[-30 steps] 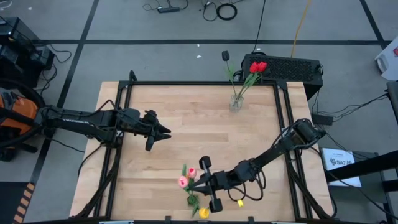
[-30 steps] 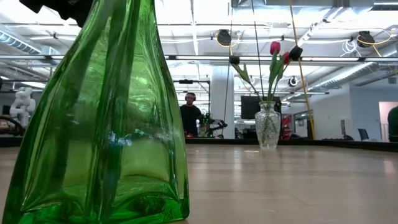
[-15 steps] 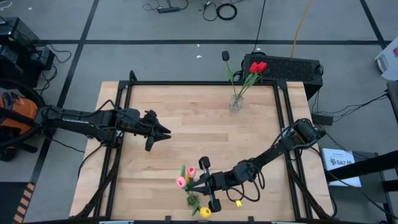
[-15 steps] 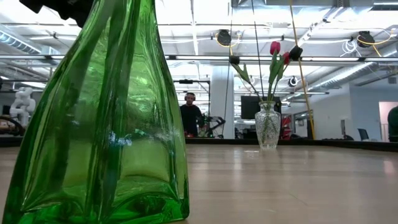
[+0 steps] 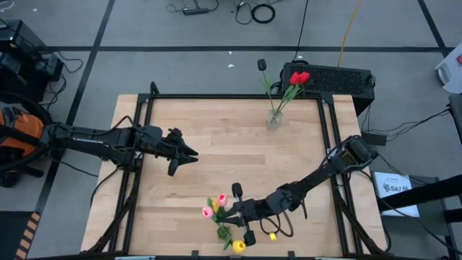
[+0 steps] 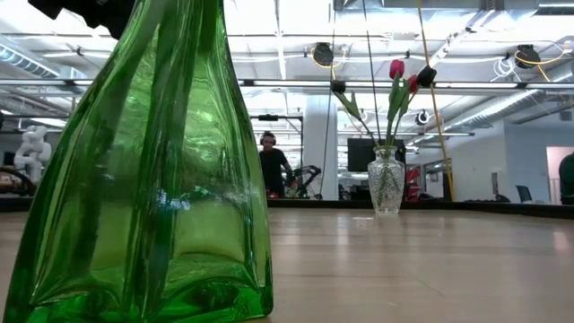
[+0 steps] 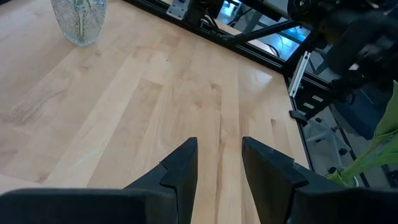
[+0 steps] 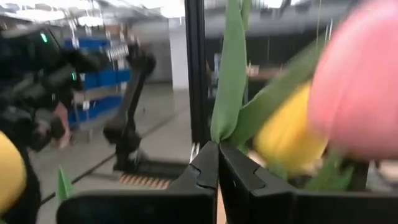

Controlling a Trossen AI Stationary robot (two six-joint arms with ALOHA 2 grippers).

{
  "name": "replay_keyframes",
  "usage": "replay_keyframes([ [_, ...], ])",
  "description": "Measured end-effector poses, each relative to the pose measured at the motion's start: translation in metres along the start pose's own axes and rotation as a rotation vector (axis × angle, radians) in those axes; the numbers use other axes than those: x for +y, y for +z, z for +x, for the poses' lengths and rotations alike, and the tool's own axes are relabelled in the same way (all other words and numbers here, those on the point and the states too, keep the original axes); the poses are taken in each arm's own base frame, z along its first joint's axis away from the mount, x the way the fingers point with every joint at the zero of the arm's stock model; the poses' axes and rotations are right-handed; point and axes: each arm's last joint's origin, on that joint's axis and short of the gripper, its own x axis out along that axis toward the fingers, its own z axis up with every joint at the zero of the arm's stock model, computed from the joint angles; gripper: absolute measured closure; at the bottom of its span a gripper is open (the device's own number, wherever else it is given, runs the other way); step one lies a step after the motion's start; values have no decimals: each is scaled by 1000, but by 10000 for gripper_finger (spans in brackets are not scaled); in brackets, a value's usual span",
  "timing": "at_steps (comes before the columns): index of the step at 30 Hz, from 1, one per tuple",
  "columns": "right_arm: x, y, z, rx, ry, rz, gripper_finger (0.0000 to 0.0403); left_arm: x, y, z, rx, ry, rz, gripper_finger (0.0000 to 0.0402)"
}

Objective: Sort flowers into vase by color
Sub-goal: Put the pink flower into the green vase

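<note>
A bunch of tulips (image 5: 216, 213) with pink and yellow heads stands near the table's near edge. The green glass vase (image 6: 143, 170) fills the left of the low view, with stems showing inside it. My right gripper (image 5: 227, 214) reaches in from the table's right and is shut on a green part of one tulip. A pink head (image 8: 357, 81) and a yellow head (image 8: 286, 134) loom close in its wrist view. A clear vase (image 5: 273, 118) at the far edge holds red and black tulips (image 5: 297, 77). My left gripper (image 5: 190, 153) hovers open over the table's left middle. My right gripper pinches a green leaf or stem (image 8: 219, 134) of a tulip in the bunch between its two fingers (image 8: 202, 163). It comes level from the table's right. The green part rises upright out of the shut fingertips. Which flower head it belongs to does not show.
A small yellow tag hangs on the right arm's cable, and a yellow head (image 5: 237, 246) sits at the near edge. Bare wood (image 7: 155, 93) spreads between the two vases. A person (image 6: 272, 166) stands in the room beyond.
My right gripper has moved down a little, staying shut. The pink and yellow heads of the bunch have moved with it. The left arm has kept still.
</note>
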Motion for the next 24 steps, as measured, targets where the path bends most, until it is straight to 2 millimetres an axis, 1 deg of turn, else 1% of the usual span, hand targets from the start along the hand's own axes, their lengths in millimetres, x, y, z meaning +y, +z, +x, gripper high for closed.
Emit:
replay_keyframes([
  [3,0,-5,-1,79,-5,58,403,0,0,0,0,0,0,269],
  [5,-1,-6,-1,96,-6,88,403,0,0,0,0,0,0,269],
  [10,-1,-8,-1,109,-6,95,403,0,0,0,0,0,0,269],
  [16,-1,-15,-3,185,-17,183,403,0,0,0,0,0,0,269],
  [24,0,-12,-3,170,-16,211,403,0,0,0,0,0,0,269],
])
